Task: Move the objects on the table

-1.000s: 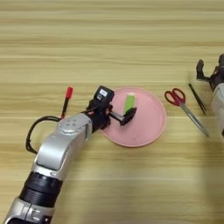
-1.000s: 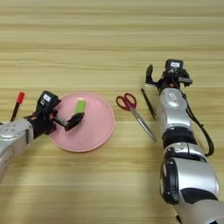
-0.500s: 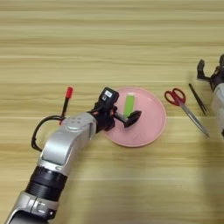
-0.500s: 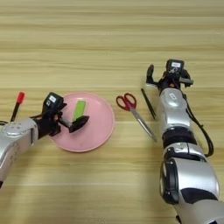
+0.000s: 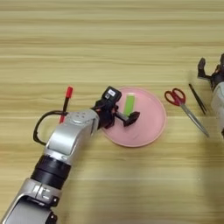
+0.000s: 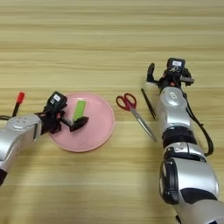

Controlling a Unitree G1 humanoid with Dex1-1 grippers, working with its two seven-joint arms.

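The left pincer (image 5: 127, 114) hovers low over the pink plate (image 5: 151, 129), fingers spread, one tip just in front of the lime-green block (image 5: 129, 104) lying on the plate's 11 o'clock part. Red-handled scissors (image 6: 131, 108) and a thin black tool (image 6: 148, 104) lie at the plate's 3 o'clock on the wooden surface (image 5: 109, 43). The right pincer (image 6: 168, 78) rests beyond them, fingers apart

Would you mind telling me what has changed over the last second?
The left gripper has come down slightly over the pink plate, open and apart from the green block, which lies on the plate. The block, scissors, black tool, red-capped pen and right gripper stayed put.
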